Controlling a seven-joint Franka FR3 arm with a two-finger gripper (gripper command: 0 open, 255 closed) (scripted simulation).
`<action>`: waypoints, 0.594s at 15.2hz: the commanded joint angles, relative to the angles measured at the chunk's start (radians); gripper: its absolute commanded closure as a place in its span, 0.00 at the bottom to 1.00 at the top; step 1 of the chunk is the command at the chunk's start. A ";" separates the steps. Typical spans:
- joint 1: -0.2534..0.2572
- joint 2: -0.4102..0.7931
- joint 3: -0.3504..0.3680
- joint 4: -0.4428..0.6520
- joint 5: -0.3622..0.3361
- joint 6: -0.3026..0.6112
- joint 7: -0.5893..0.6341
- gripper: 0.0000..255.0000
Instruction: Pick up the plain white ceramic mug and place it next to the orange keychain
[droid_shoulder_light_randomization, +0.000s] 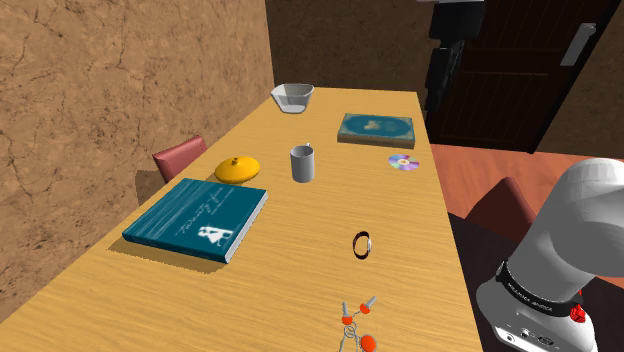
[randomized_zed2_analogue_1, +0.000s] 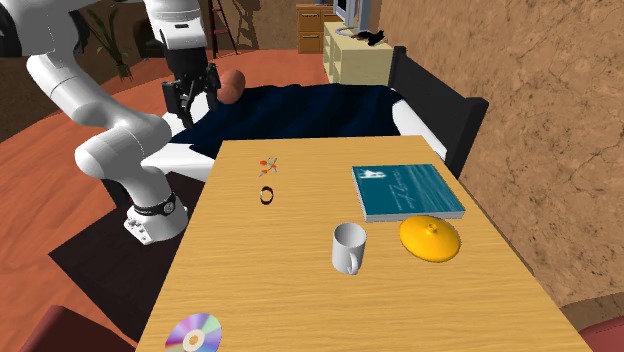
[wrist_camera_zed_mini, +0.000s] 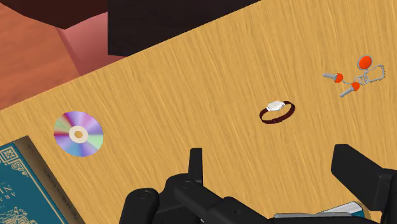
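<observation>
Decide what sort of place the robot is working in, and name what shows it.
Most likely a bedroom in a house: a bed with dark blue bedding stands just beyond the wooden table, a low cream cabinet sits further back, and the shoulder view shows a dark door.

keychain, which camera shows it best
The wrist view: the orange keychain lies whole and close, its orange beads, keys and metal ring all distinct. In the shoulder view the orange keychain sits at the picture's bottom edge. In the second exterior view the orange keychain is a tiny distant cluster.
</observation>
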 joint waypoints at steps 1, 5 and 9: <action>0.000 0.000 0.000 0.000 0.000 0.000 0.000 0.00; -0.002 0.105 0.020 -0.012 0.006 0.131 0.015 0.00; -0.005 0.225 0.039 0.000 0.008 0.254 0.031 0.00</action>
